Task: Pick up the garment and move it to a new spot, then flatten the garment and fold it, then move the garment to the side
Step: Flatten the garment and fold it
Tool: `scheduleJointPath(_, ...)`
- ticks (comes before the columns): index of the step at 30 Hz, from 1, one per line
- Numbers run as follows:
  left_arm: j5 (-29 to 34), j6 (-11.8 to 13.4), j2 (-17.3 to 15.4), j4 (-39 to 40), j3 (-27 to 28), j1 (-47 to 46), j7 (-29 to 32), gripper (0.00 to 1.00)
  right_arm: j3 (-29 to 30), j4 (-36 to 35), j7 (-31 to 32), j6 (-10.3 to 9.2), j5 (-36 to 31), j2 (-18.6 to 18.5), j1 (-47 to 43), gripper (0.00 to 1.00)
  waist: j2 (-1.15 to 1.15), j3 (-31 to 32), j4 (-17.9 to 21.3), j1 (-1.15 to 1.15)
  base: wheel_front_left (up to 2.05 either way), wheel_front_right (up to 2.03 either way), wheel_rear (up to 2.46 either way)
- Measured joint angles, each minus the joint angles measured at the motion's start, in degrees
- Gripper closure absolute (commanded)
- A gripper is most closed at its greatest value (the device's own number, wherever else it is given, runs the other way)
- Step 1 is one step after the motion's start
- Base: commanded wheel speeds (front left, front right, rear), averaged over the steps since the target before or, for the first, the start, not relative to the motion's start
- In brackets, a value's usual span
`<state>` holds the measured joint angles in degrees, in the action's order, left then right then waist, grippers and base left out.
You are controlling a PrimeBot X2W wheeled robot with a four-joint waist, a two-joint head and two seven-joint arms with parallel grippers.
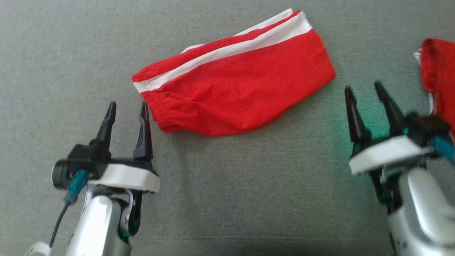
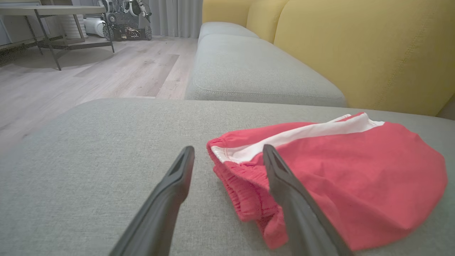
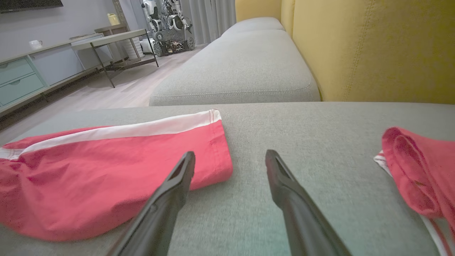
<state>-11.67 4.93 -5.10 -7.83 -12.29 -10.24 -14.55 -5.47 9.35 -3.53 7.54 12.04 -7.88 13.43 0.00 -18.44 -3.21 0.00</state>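
- Just ahead and to the right of the left end effector (image 1: 128, 105): folded red garment (image 1: 234, 92) with white side stripes, lying flat on the grey sofa cushion (image 1: 249, 199).
- Nearest that end effector's right finger: the elastic waistband end, gathered and a little rumpled, close beside the fingertip; touching or apart, cannot tell.
- Left end effector itself: fingers spread wide apart, gripping nothing, held low over the cushion.
- To the left of the right end effector (image 1: 362, 86), near its left finger: the garment's hemmed leg end, white stripe running along the far edge.
- Right end effector: fingers likewise spread wide apart, gripping nothing, bare grey cushion showing between them.
- To the right of the right end effector, well apart from the folded garment: second red cloth (image 1: 439, 74), bunched up, thin white trim at its edge.
- Beyond both end effectors, in the wrist views: yellow sofa backrest (image 2: 355, 53), further seat cushions (image 2: 256, 67), pale wooden floor (image 2: 89, 78), metal-legged desk (image 3: 106, 37) and wheeled machine (image 3: 170, 39) near grey curtains (image 3: 209, 17).
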Motion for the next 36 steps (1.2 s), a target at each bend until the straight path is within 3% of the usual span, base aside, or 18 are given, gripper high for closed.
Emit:
scheduleJointPath(11, 0.0, -0.9, 1.5, 0.2, -1.6, -2.1, 0.0, 0.00, -4.5, 24.6, 0.0, 0.00, 2.3, -2.8, 17.5, 0.00, 0.00, -3.5, -5.3, 0.00, 0.00, 0.00, 0.00)
scheduleJointPath(19, 0.0, -0.9, 1.9, -0.2, -1.5, -2.1, 0.0, 0.00, -8.5, 32.6, 4.6, 0.00, 6.9, -2.8, 24.5, 0.00, 0.00, -3.8, -6.4, 0.00, 0.00, 0.00, 0.00)
scheduleJointPath(21, 0.1, -0.9, 1.9, -0.2, -1.3, -2.1, 0.0, 0.00, -9.5, 33.3, 5.9, 0.00, 8.5, -2.7, 25.0, 0.96, 0.00, -3.6, -6.2, 0.00, 0.00, 0.00, 0.00)
scheduleJointPath(22, 0.3, -0.9, 2.0, -0.2, -1.2, -2.1, 0.0, 0.00, -9.9, 33.4, 6.0, 0.00, 9.0, -2.7, 25.1, 1.00, 0.00, -3.5, -6.1, 0.00, 0.00, 0.00, 0.00)
scheduleJointPath(29, 0.5, -1.3, 2.1, -0.1, 0.0, -2.1, 0.0, 0.00, -12.4, 32.9, 4.4, 0.00, 11.5, -1.9, 24.1, 1.00, 0.00, -2.9, -4.5, 0.00, 0.00, 0.00, 0.00)
scheduleJointPath(36, 1.2, -1.4, 2.1, 0.3, 0.8, -1.6, 0.0, 0.00, -11.9, 26.6, 0.6, 0.00, 12.8, -0.7, 15.2, 1.00, 0.00, -1.9, -1.5, 0.00, 0.00, 0.00, 0.00)
